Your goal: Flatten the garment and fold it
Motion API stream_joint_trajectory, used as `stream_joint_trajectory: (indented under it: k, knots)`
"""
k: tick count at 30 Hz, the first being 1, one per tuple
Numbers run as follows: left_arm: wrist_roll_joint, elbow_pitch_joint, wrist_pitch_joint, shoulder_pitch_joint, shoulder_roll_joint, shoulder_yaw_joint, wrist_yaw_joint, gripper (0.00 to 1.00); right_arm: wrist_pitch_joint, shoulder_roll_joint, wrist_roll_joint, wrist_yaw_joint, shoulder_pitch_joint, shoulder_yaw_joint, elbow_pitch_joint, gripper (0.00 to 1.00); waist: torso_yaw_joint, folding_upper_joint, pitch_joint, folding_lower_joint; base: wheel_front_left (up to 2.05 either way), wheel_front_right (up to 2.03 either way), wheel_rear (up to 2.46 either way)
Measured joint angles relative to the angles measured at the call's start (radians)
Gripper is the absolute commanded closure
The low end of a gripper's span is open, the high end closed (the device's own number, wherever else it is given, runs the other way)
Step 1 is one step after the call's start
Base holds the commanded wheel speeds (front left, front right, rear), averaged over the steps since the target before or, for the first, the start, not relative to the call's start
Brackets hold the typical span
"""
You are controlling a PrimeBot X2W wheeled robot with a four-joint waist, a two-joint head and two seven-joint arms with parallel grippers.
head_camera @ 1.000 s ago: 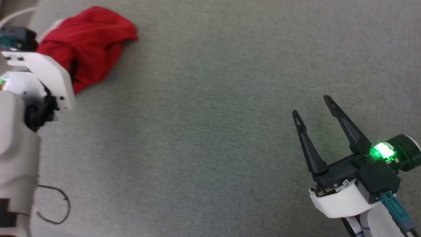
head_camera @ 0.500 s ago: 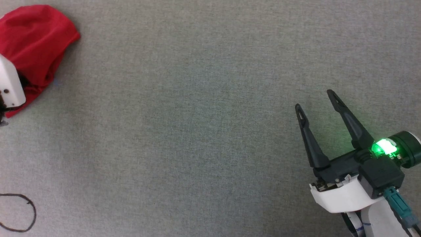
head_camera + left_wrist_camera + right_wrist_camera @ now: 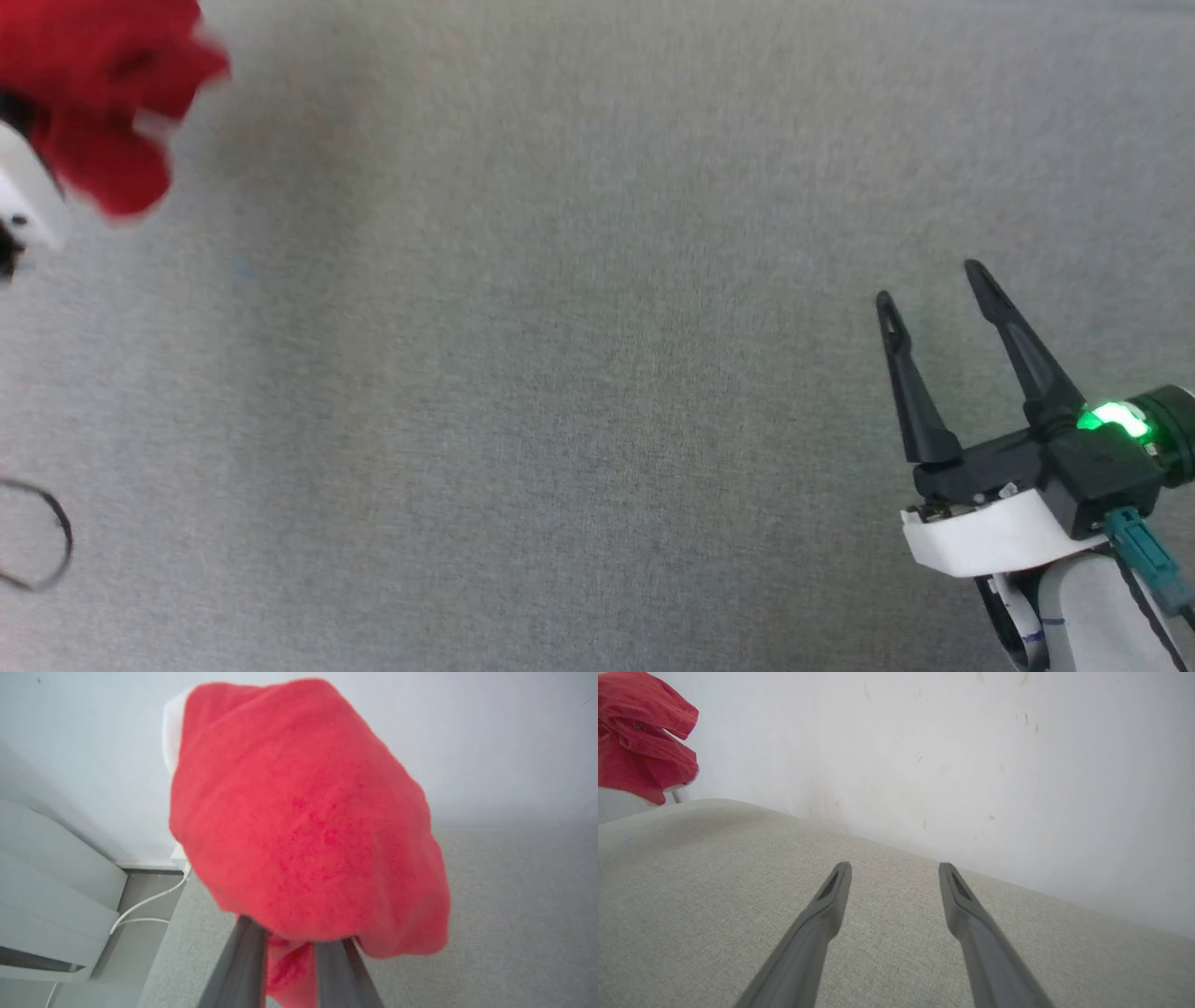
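The garment (image 3: 299, 821) is a bunched red mass with a strip of white trim, hanging over my left gripper (image 3: 292, 940). The gripper is shut on a fold of it, and the cloth hides the fingertips. In the head view the garment (image 3: 103, 84) is blurred at the top left, off the surface, beside the left arm's white wrist shell (image 3: 21, 196). My right gripper (image 3: 931, 287) stands open at the lower right, far from the cloth, with nothing between its fingers. From the right wrist, that gripper (image 3: 894, 865) points at the wall, and the garment (image 3: 640, 732) shows at the upper left.
A grey fabric surface (image 3: 560, 373) spreads under both arms. A black cable loop (image 3: 51, 532) lies at its left edge. A white wall (image 3: 971, 756) bounds the far side. A white unit (image 3: 46, 896) and white cable (image 3: 145, 903) sit beyond the left side.
The garment has come up off the surface in my left gripper and is now blurred with motion. The head view has shifted right. My right gripper has stayed open but has moved a little.
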Motion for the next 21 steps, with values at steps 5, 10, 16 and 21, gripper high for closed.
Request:
stream_joint_trajectory:
  k: [5, 10, 16, 21]
  knots:
    - [0.067, -0.095, -0.148, -0.016, -0.042, -0.040, 0.006, 1.00, 0.000, 0.018, 0.006, 0.000, 0.023, -0.029, 0.033, 0.00, -0.002, 0.0000, -0.088, -0.0001, 0.00, 0.00, 0.00]
    - [0.108, -0.209, -0.187, 0.003, -0.093, -0.112, 0.007, 1.00, 0.000, 0.033, 0.006, 0.000, 0.042, -0.055, 0.053, 0.00, -0.016, 0.0000, -0.175, -0.0002, 0.00, 0.00, 0.00]
    - [0.109, -0.311, -0.132, 0.110, -0.189, -0.224, 0.012, 1.00, 0.000, 0.045, 0.003, 0.000, 0.056, -0.068, 0.065, 0.00, -0.068, 0.0000, -0.249, -0.0003, 0.00, 0.00, 0.00]
    - [0.109, -0.325, -0.101, 0.176, -0.282, -0.309, 0.024, 1.00, 0.000, 0.050, -0.002, 0.000, 0.065, -0.068, 0.078, 0.00, -0.138, 0.0000, -0.277, -0.0003, 0.00, 0.00, 0.00]
